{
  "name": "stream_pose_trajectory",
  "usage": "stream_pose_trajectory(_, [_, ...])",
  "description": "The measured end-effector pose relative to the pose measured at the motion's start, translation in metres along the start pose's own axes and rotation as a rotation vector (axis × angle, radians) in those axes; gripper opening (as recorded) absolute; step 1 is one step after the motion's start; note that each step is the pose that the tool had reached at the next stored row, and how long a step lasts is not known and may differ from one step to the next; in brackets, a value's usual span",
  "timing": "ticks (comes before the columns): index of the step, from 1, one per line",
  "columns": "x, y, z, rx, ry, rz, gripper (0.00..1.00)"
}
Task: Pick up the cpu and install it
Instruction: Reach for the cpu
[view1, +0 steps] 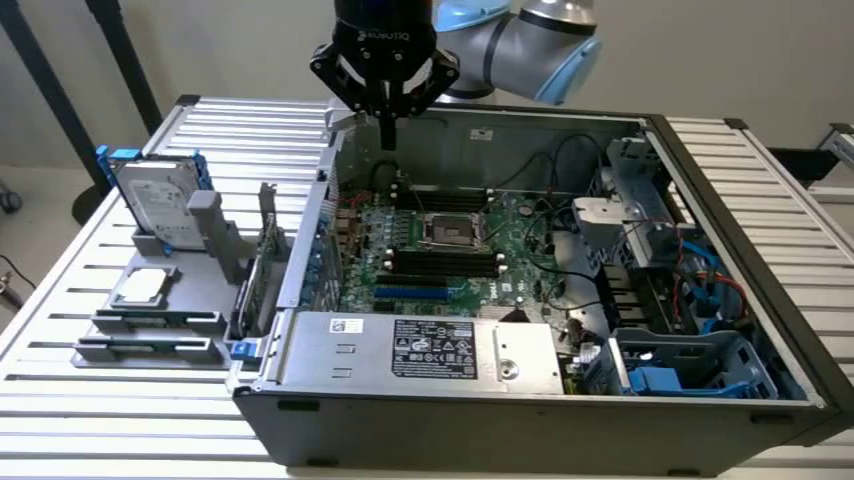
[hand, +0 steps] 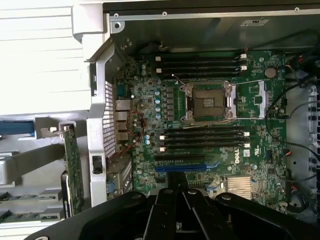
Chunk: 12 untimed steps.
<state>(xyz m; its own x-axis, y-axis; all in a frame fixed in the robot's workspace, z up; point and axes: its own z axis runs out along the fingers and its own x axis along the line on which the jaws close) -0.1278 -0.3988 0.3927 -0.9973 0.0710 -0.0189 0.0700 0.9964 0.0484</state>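
One flat shiny silver cpu (view1: 143, 288) on a grey stand (view1: 154, 322), far from the black gripper (view1: 387, 140). Shut tight, empty.

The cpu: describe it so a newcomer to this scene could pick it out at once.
Beside the open computer case, on the exterior view's left, a grey rack sits on the slatted table. The cpu lies flat on it, in front of the upright blue-framed hard drive. It alone is small, square and shiny silver on top; the nearer pieces are long and narrow.

Case walls (view1: 534, 425) around open socket (view1: 451, 232)
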Motion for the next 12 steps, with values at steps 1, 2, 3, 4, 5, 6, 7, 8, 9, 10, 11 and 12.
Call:
stream_pose_trajectory(1, [0.004, -0.0003, 0.0002, -0.0003, -0.0001, 0.000, 0.11])
stream_pose_trajectory(2, [0.009, -0.0006, 0.0002, -0.0004, -0.0001, 0.000, 0.11])
stream_pose_trajectory(3, [0.014, -0.0010, 0.0003, -0.0004, -0.0001, 0.000, 0.11])
stream_pose_trajectory(4, [0.018, -0.0013, 0.0003, -0.0004, -0.0001, 0.000, 0.11])
stream_pose_trajectory(5, [0.023, -0.0016, 0.0005, -0.0004, -0.0001, 0.000, 0.11])
stream_pose_trajectory(6, [0.027, -0.0020, 0.0007, -0.0004, -0.0001, 0.000, 0.11])
stream_pose_trajectory(7, [0.032, -0.0023, 0.0009, -0.0004, -0.0001, 0.000, 0.11])
stream_pose_trajectory(8, [0.036, -0.0026, 0.0011, -0.0004, 0.0001, 0.000, 0.11])
stream_pose_trajectory(9, [0.041, -0.0029, 0.0014, -0.0003, 0.0002, 0.000, 0.11])
stream_pose_trajectory(10, [0.046, -0.0033, 0.0017, -0.0003, 0.0003, 0.000, 0.11])
stream_pose_trajectory(11, [0.050, -0.0037, 0.0021, -0.0004, 0.0004, 0.000, 0.11])
stream_pose_trajectory(12, [0.054, -0.0040, 0.0025, -0.0003, 0.0005, 0.000, 0.11])
